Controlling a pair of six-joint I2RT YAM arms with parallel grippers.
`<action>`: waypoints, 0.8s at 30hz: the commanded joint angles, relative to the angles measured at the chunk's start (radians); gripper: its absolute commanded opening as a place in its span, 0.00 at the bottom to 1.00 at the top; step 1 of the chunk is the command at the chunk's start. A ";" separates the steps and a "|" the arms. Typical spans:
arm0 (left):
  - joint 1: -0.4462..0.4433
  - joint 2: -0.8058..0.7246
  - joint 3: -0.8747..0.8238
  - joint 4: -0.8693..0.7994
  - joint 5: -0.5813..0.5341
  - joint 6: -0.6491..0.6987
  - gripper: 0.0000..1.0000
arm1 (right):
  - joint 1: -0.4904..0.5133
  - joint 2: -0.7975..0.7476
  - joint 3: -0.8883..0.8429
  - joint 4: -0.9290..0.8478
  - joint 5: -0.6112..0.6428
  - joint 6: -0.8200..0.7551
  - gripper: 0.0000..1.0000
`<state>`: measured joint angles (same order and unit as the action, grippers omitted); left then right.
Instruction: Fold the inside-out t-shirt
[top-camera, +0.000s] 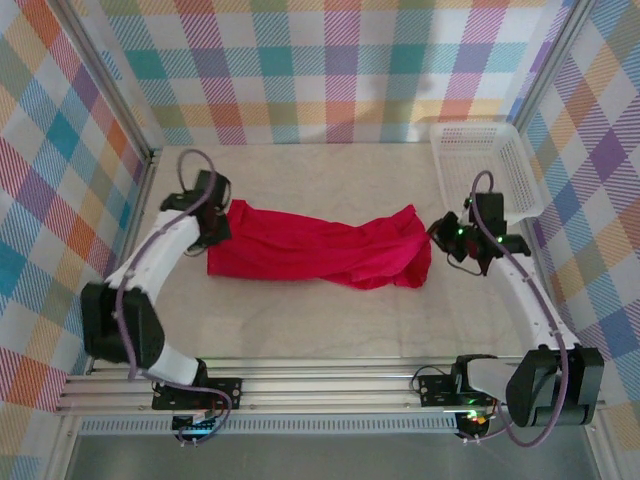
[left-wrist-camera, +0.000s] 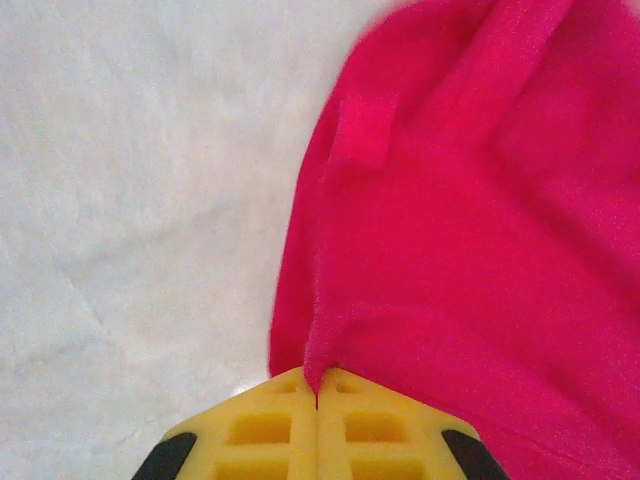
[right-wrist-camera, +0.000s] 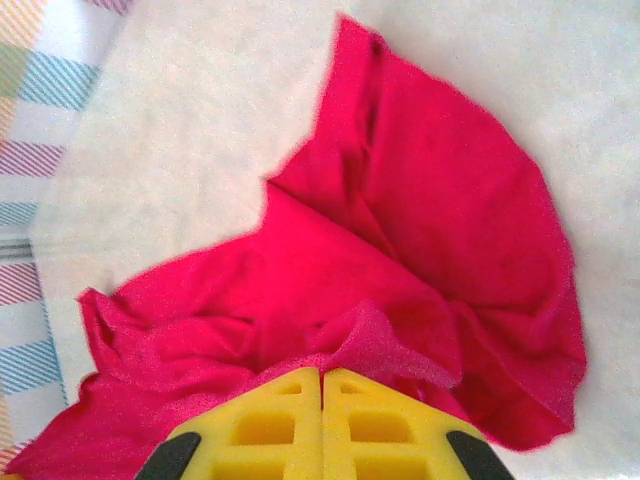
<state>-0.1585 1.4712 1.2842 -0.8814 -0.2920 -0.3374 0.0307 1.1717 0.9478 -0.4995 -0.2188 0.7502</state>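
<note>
Two claws pinching shirt (top-camera: 320, 245): left claw (left-wrist-camera: 318, 395) nips thin edge, right claw (right-wrist-camera: 322, 373) bunched fold. Shirt lies twisted on worktop (top-camera: 300, 325) between them. Risk: hard pull apart, thin edge slips from left claw.

Robot lab test cell, plaid cloth walls (top-camera: 340, 70), aluminium frame rails (top-camera: 300, 388), beige tabletop (top-camera: 330, 325)

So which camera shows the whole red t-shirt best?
The top external view: the t-shirt lies stretched across the table from end to end. The left wrist view shows one edge pinched in shut yellow jaws; the right wrist view shows the other end, bunched at its shut jaws.
</note>
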 joint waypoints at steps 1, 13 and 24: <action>0.104 -0.140 0.156 0.072 0.112 -0.008 0.00 | -0.040 0.035 0.179 -0.002 0.003 -0.047 0.00; 0.443 -0.183 0.507 0.184 0.449 -0.181 0.00 | -0.150 0.040 0.618 -0.049 -0.089 -0.068 0.00; 0.334 -0.466 -0.488 0.452 0.566 -0.291 0.00 | -0.004 -0.186 -0.358 0.179 -0.211 0.066 0.00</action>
<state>0.2161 1.0500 0.8986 -0.4946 0.2798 -0.5884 -0.0219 1.0023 0.7017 -0.3435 -0.4412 0.7795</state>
